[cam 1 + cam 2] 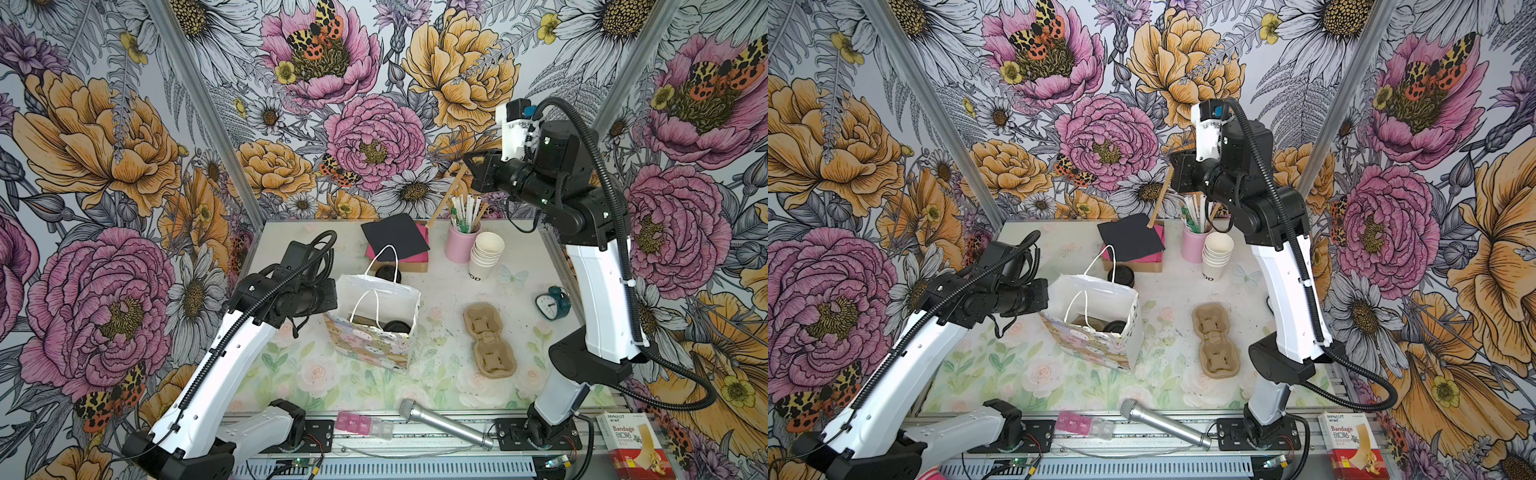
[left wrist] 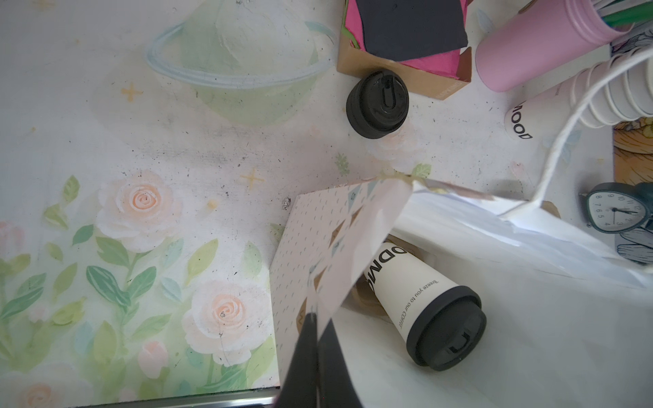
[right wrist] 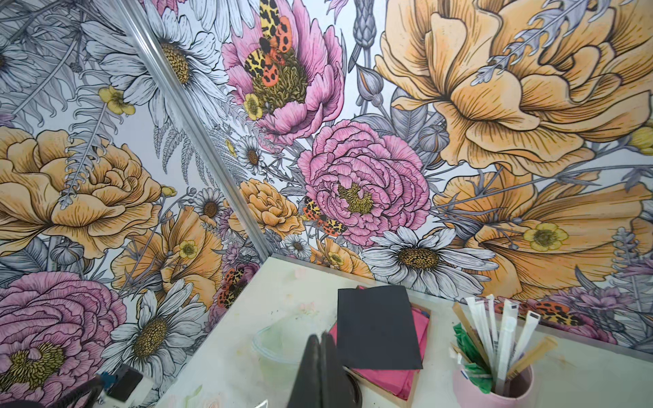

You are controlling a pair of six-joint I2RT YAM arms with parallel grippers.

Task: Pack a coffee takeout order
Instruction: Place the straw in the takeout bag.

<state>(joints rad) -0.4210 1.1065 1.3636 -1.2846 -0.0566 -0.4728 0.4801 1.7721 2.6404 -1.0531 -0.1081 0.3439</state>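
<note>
Pinched on the patterned wall of the paper gift bag [image 2: 318, 254], the left jaws held its rim and nothing else. Just inside that wall the white paper cup [image 2: 413, 282] lay tipped on its side at the bag's bottom, its black lid [image 2: 445, 328] pressed on.

The right jaws were closed too, blades pinched on a wooden stir stick, raised high over the far side of the bench [image 1: 449, 374]. Below and just ahead of them lay the black napkin [image 3: 378, 325]. It was flat on the pile of pink napkins [image 3: 388, 379] in a shallow cardboard tray [image 2: 431, 86], turned askew so one corner overhung the pile.

By my reading that stir stick was the piece not yet packed. The right arm [image 1: 598, 291] already held it, and the left arm [image 1: 232, 353] was taken up with the bag. The right jaws would have to come over the open bag and part there.

Just beside the tray stood a pink tumbler of straws [image 3: 494, 388], then a stack of lidless white cups [image 1: 486, 253]. A spare black lid [image 2: 378, 104] sat just beside the tray's near wall, with the bag near in front. The pulp cup carrier [image 1: 490, 340] and the alarm clock [image 1: 550, 305] lay to the right of the bag.
</note>
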